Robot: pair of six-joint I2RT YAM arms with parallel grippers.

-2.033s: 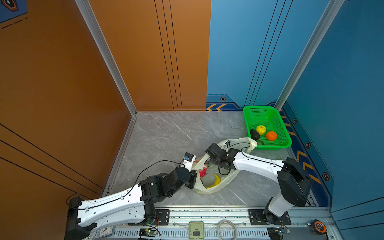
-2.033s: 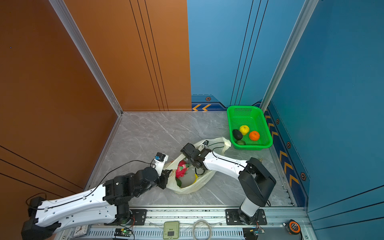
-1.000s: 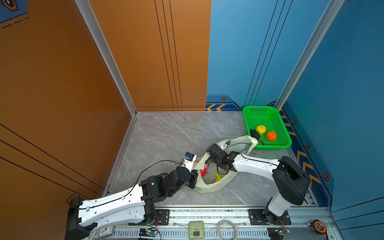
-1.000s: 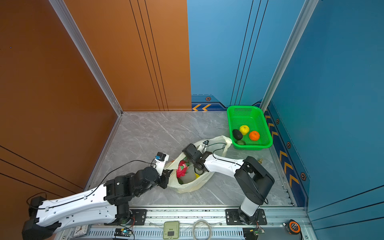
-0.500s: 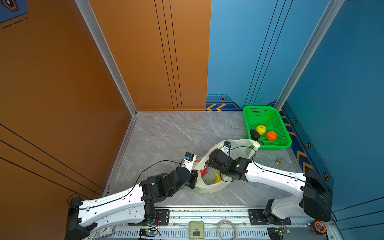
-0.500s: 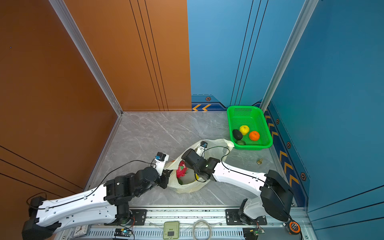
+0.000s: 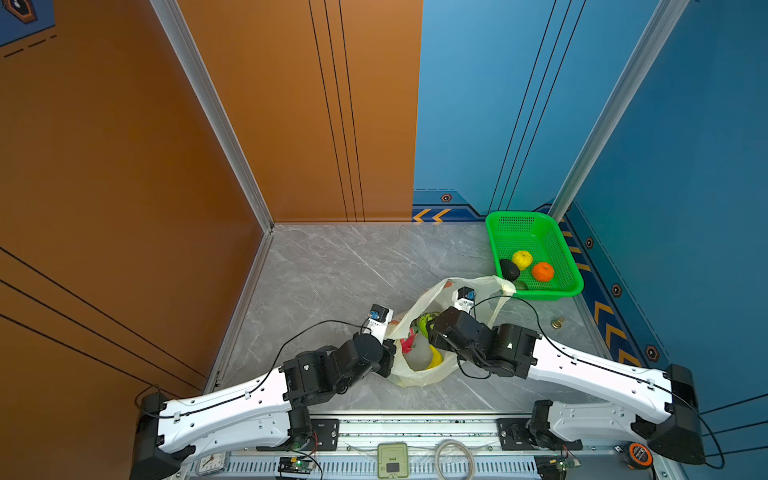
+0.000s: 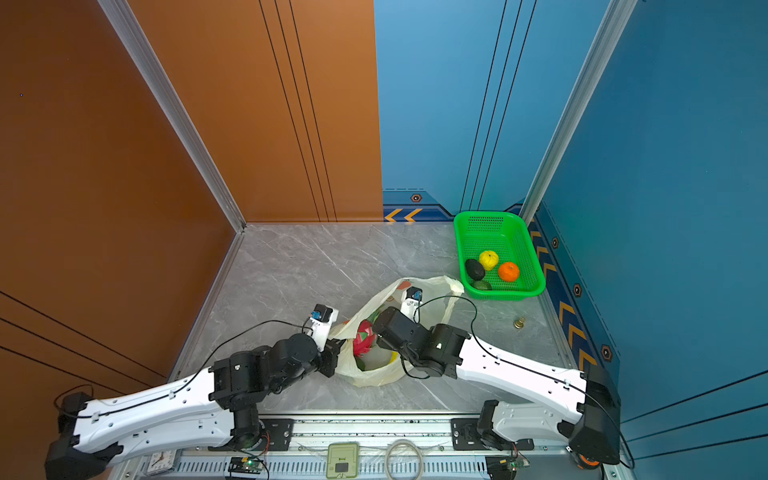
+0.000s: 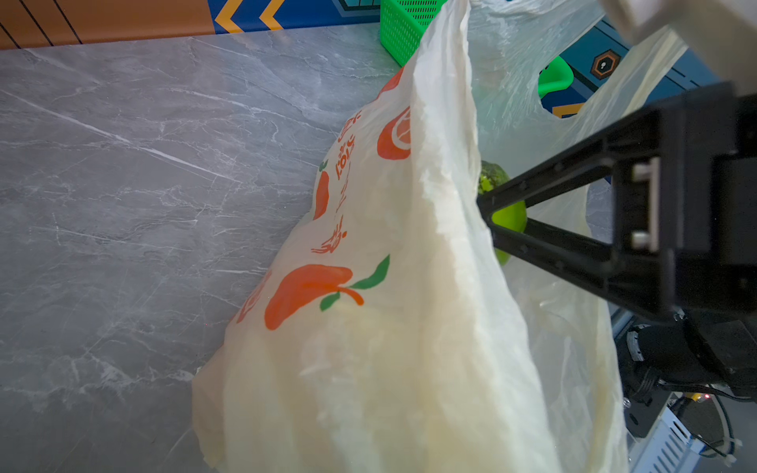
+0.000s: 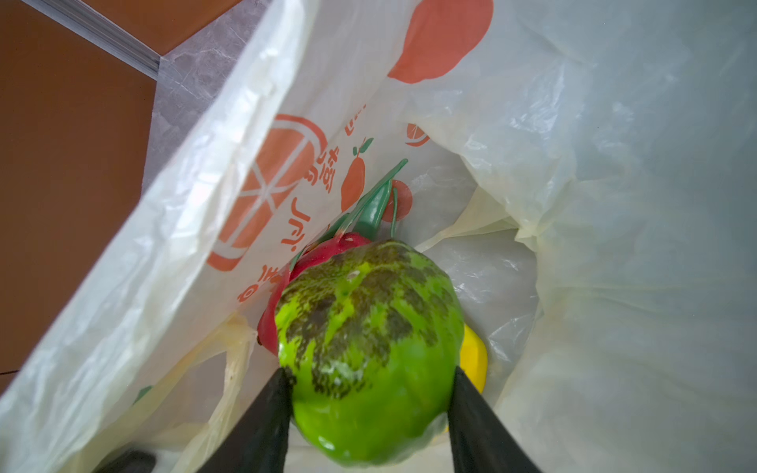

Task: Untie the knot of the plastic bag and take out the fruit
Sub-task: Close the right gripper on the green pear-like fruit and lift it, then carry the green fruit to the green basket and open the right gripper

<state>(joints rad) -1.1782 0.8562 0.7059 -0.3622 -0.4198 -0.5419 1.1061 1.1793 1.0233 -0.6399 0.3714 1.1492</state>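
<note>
The pale-yellow plastic bag (image 7: 419,374) (image 8: 365,376) lies on the grey floor with its mouth wide open; no knot is in view. My left gripper (image 7: 390,353) is shut on the bag's left edge; in the left wrist view the bag (image 9: 389,327) hides its fingers. My right gripper (image 10: 369,370) (image 7: 428,328) is inside the bag, shut on a green fruit (image 10: 368,327) with dark patches. Behind that fruit lie a pink-red dragon fruit (image 10: 323,250) (image 8: 363,336) and a yellow banana (image 10: 475,360) (image 7: 434,357).
A green basket (image 7: 519,216) stands at the back right by the blue wall. It holds a yellow citrus (image 7: 522,259), an orange (image 7: 542,271) and a dark avocado (image 7: 509,269). A small brass object (image 7: 557,322) lies on the floor right of the bag.
My right arm has stretched out low to the right, and its gripper has risen inside the bag and narrowed round the green fruit. The left arm has held still.
</note>
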